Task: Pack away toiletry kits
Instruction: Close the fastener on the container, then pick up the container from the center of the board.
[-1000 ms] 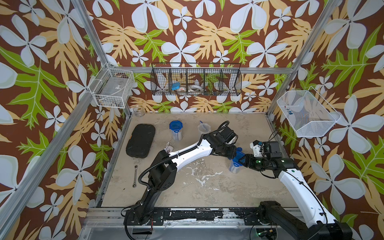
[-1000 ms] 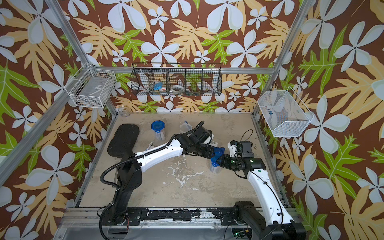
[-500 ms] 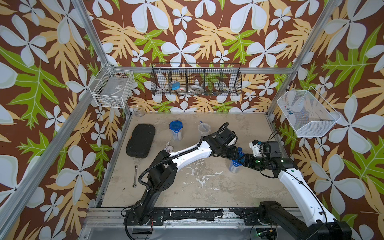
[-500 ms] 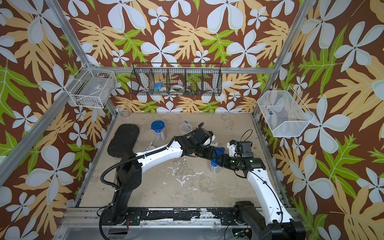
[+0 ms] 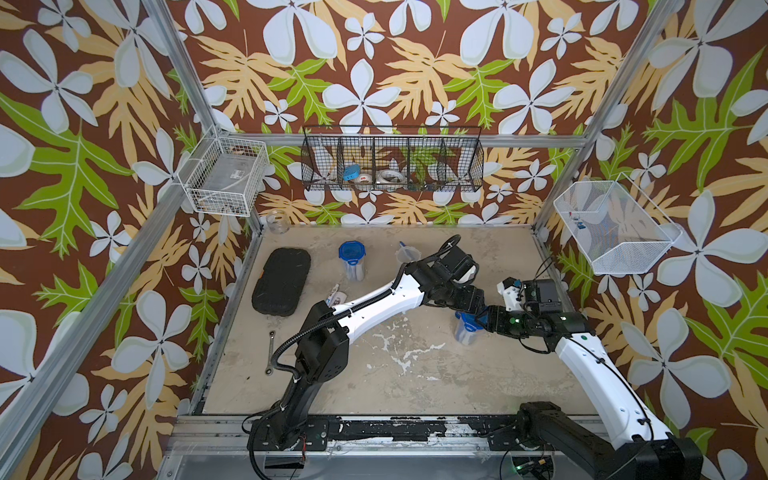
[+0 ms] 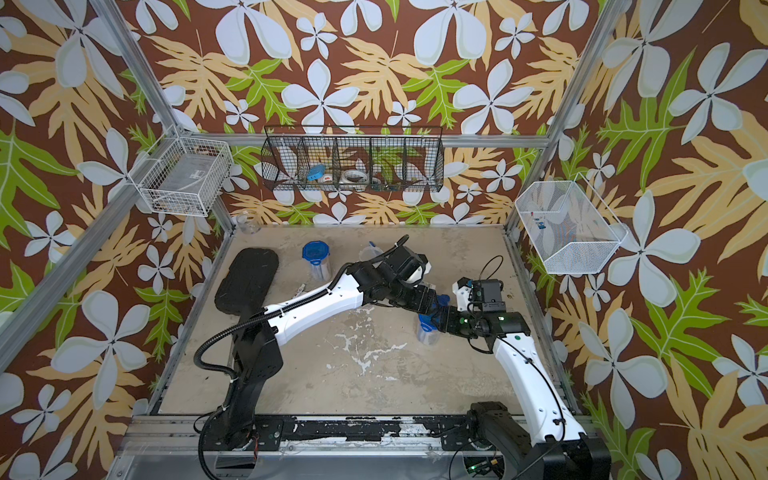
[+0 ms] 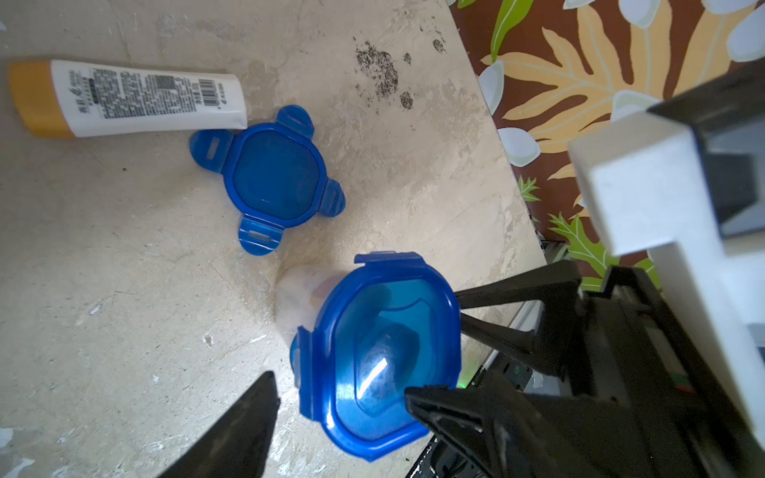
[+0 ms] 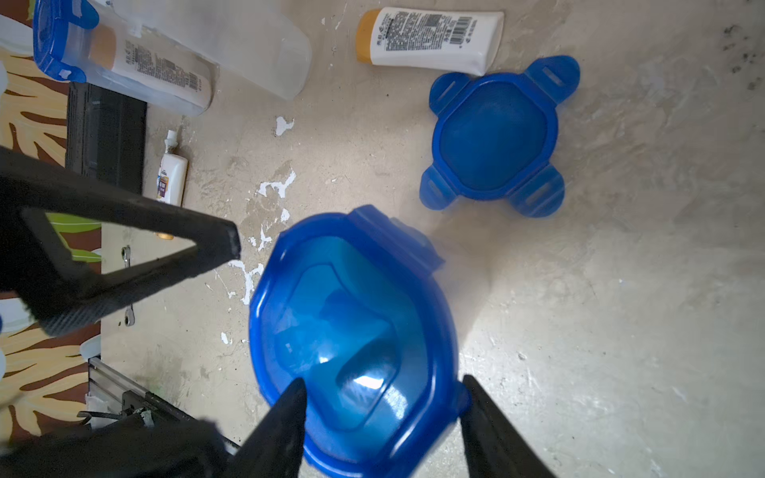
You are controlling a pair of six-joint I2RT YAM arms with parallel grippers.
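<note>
Table (image 5: 415, 374) is a worn stone-look slab. Black case (image 5: 282, 286) lies flat on its left side, not part of the job. Left gripper (image 7: 339, 387) hangs over the near cup (image 7: 372, 356) with jaws apart: one finger is clear of the blue lid and the other sits right at its edge, so it has no hold. Right gripper (image 8: 383, 380) looks clamped across the near cup at lid level, fingers against both sides of the lid. Near cup stands upright right of table centre, between the two grippers, lid on; can't tell if all four tabs are latched. Far cup (image 5: 351, 259), lidded with a bottle inside, stands toward the back, with the open cup (image 5: 407, 253) near it. Loose lid (image 7: 269, 178) lies flat with tabs splayed, just beside the near cup. Bottle (image 7: 124, 97) lies on its side, touching or nearly touching that lid. Toothpaste tube (image 8: 172, 178) lies near the case. Handling guess: the cup is light, thin and smooth, so its walls will flex and slip under squeeze, and being tall it tips easily. Lid rim is the stiff part, so grip there or just under it, not mid-wall.
</note>
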